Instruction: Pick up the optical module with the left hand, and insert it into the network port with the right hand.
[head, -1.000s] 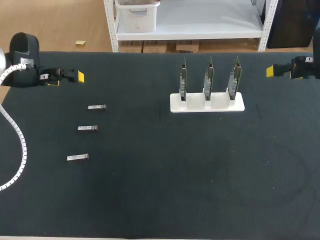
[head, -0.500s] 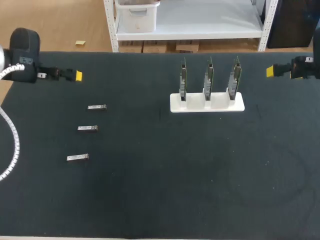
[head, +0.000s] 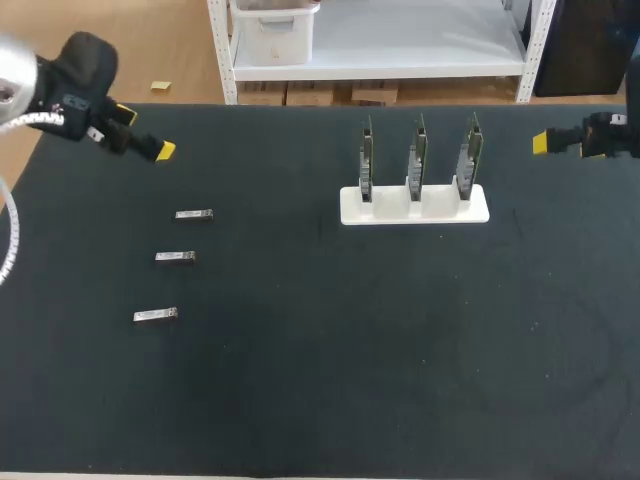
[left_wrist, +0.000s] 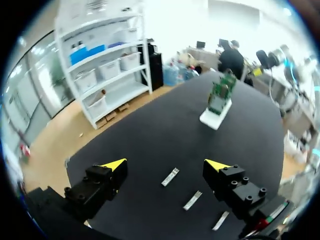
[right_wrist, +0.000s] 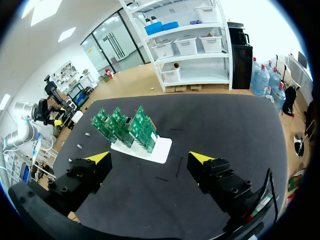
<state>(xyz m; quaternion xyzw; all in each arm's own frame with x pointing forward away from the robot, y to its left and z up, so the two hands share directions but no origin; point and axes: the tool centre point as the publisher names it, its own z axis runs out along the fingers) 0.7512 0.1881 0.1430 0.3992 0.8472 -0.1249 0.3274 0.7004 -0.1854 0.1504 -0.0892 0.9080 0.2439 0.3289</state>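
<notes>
Head view: your left gripper (head: 146, 132) hangs tilted over the far left corner of the table (head: 320, 400), carrying nothing. The three optical modules (head: 175, 257) lie flat in a slanting row, well apart from it and from each other. Your right gripper (head: 548, 142) sits at the far right edge, near the white holder (head: 414, 208) with its three upright circuit boards (head: 416, 158). Risk noted: the modules are thin and low, so a skewed descent would likely pinch a corner and make one skid or flip. Left wrist view: fingers spread wide, empty. The nearest module (left_wrist: 170, 176) lies ahead of them, slanted to their line. Square the wrist first, or closing will probably twist it. Right wrist view: fingers parted, nothing between them. The boards stand close together, and the network port is too small to make out. Judgement: the handover is your weak link. A module passed over crooked, or by the wrong end, could jam at the port mouth. Pushing then may tip a board or shove the holder.
</notes>
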